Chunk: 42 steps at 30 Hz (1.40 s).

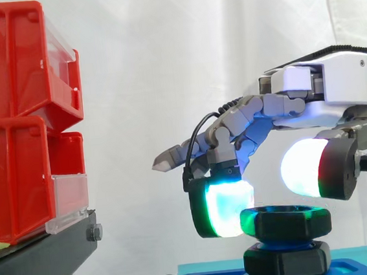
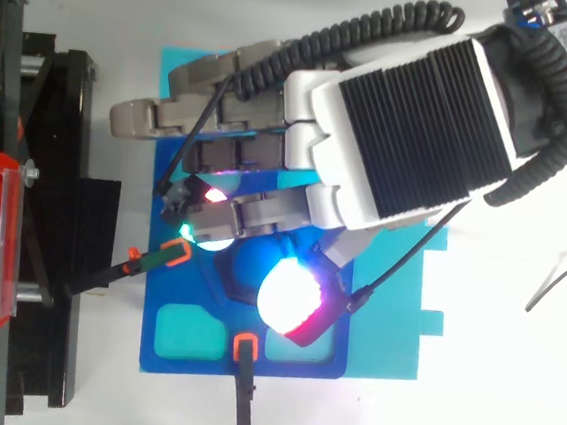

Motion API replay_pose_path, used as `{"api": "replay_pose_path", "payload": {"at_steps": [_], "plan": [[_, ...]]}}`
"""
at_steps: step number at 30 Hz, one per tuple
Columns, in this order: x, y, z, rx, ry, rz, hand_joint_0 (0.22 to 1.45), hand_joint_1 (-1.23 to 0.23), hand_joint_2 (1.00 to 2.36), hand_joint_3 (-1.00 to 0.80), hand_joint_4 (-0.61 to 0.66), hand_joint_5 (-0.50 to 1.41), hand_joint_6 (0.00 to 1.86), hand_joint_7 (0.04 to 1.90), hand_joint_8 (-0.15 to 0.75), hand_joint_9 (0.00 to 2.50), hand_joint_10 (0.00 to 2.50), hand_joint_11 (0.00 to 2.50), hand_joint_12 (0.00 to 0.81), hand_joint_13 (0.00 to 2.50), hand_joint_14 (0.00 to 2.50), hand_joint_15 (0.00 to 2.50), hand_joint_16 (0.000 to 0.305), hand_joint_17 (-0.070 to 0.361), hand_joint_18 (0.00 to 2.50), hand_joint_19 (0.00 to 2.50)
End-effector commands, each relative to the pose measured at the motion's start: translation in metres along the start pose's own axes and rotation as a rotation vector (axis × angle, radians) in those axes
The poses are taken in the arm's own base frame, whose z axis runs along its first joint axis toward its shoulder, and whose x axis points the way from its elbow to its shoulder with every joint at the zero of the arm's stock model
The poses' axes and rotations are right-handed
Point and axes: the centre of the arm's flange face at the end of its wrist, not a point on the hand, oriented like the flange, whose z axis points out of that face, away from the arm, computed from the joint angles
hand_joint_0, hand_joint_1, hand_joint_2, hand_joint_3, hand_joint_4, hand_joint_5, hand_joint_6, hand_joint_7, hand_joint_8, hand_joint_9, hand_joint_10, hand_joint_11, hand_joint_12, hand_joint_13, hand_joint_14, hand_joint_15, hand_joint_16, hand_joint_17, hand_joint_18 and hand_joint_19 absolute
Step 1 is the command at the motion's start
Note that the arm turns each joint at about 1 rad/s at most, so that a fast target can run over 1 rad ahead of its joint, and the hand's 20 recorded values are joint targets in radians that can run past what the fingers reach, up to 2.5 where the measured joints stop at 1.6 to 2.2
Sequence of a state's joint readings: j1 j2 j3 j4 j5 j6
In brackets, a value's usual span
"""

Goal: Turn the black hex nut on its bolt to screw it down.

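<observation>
The black hex nut (image 1: 284, 222) sits high on its bolt, above a second black hex piece (image 1: 286, 261) at the foot, on a blue fixture (image 2: 189, 359). My hand (image 1: 325, 88) hangs over it from the right. One bent finger's green-white pad (image 1: 223, 208) is down at the nut's left side, touching or nearly so. The thumb's white-red pad (image 1: 313, 167) hovers just above the nut's right edge, off its side. Other fingers stretch out to the left. From above, the nut (image 2: 240, 274) shows as a dark patch between the two pads.
Stacked red bins (image 1: 13, 128) stand on a black stand (image 1: 45, 255) at the left. The blue fixture lies on a cyan plate (image 2: 383, 323). Two orange-tipped black clamps (image 2: 174, 254) (image 2: 244, 346) reach onto the fixture from the left and the front.
</observation>
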State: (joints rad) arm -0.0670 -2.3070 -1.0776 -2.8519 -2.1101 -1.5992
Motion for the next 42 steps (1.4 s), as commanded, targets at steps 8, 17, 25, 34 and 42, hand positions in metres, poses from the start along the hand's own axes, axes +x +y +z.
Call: {"api": "replay_pose_path", "payload": {"at_steps": [8,17,25,34,42], "plan": [[-0.018,-0.026,-0.015,-0.018,-0.034,0.004,0.53,-0.20,1.00,-0.50,0.18,-0.06,0.77,1.07,0.301,0.88,0.01,0.21,0.343,0.40,0.00,0.00,0.050,0.113,0.50,0.33],[-0.027,-0.021,-0.004,-0.024,-0.059,-0.011,0.53,-0.20,1.00,-0.50,0.19,-0.06,0.76,1.07,0.301,0.88,0.01,0.21,0.343,0.40,0.00,0.00,0.050,0.113,0.51,0.33],[-0.022,-0.001,0.025,0.040,-0.095,-0.021,0.54,-0.21,1.00,-0.50,0.17,-0.06,0.75,1.06,0.302,0.89,0.01,0.22,0.340,0.41,0.00,0.00,0.050,0.112,0.51,0.33],[0.000,0.033,0.040,0.050,-0.057,0.005,0.54,-0.21,1.00,-0.50,0.16,-0.05,0.75,1.08,0.298,0.91,0.01,0.21,0.337,0.41,0.00,0.00,0.049,0.111,0.51,0.33],[-0.001,0.053,0.052,0.024,-0.053,0.013,0.55,-0.23,1.00,-0.50,0.08,-0.03,0.75,1.09,0.286,0.95,0.01,0.21,0.327,0.43,0.00,0.00,0.048,0.109,0.52,0.33]]}}
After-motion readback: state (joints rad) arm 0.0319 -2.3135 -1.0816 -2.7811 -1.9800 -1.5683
